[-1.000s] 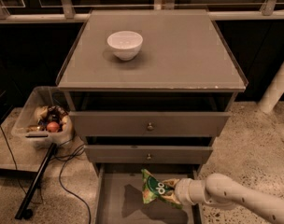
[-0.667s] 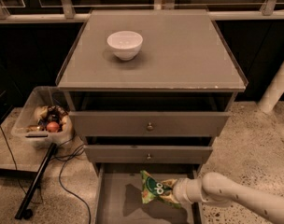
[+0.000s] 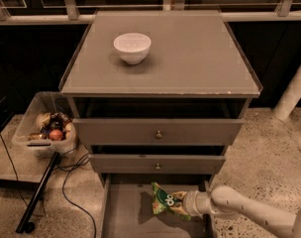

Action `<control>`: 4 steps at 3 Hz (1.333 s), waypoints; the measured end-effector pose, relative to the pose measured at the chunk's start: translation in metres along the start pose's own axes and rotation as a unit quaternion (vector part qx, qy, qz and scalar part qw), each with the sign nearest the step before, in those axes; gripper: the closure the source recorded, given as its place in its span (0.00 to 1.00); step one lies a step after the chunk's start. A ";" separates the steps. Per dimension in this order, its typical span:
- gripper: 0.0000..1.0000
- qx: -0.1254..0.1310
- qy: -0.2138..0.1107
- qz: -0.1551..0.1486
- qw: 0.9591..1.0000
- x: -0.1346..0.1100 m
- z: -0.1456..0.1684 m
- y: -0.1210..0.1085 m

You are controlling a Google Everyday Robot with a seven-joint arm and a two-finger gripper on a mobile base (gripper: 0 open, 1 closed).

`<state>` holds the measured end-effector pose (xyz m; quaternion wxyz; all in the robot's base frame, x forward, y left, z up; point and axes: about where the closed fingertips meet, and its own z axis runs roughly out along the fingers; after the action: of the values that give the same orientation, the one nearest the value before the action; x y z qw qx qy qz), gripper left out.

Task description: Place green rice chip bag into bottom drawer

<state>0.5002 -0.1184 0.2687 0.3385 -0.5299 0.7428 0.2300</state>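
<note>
I am reaching in from the right, my gripper (image 3: 185, 205) hovering over the right side of the open bottom drawer (image 3: 123, 217). It is clamping the right end of the green rice chip bag (image 3: 164, 200), which is hanging above the drawer floor. A white bowl (image 3: 132, 47) is sitting on the cabinet top (image 3: 190, 58).

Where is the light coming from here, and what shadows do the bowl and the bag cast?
Camera view: dim, warm light from above; the white bowl leaves a soft shadow at its base on the cabinet top; the green rice chip bag, held by the gripper over the bottom drawer, throws a darker shadow leftward onto the drawer floor.
</note>
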 end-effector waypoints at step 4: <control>1.00 -0.014 -0.011 -0.013 1.000 0.059 0.044 -0.004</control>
<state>0.5027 -0.1262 0.1953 0.3419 -0.5417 0.7287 0.2421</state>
